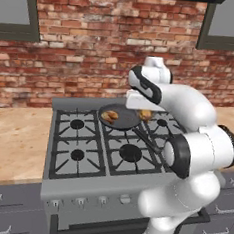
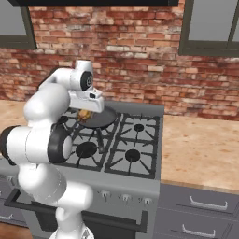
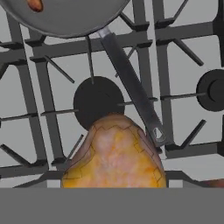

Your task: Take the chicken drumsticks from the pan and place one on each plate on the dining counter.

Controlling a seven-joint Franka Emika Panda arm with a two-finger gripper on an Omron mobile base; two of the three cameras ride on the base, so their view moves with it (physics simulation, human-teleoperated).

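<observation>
The dark round pan (image 1: pixel 122 120) sits on the stove's back middle burner, its long handle (image 3: pixel 131 87) pointing toward the front. One golden-brown chicken drumstick (image 1: pixel 109 117) lies in the pan's left part. My gripper (image 1: pixel 145 110) hangs high over the stove's front, in front of the pan, shut on the other drumstick (image 1: pixel 146 114). In the hand view that held drumstick (image 3: pixel 114 155) looms close at the bottom, just above my grey fingertips, with the pan (image 3: pixel 65 19) at the top left. In the right base view the drumstick (image 2: pixel 84 115) hangs under the hand, beside the pan (image 2: pixel 102 119). The plates and the dining counter are out of view.
The grey stove (image 1: pixel 75 153) has several burners under black grates. Beige wall counters (image 1: pixel 14 140) (image 2: pixel 200 149) flank it over grey drawers. A brick wall (image 1: pixel 95 47) with dark-framed windows rises behind, and a hood hangs above.
</observation>
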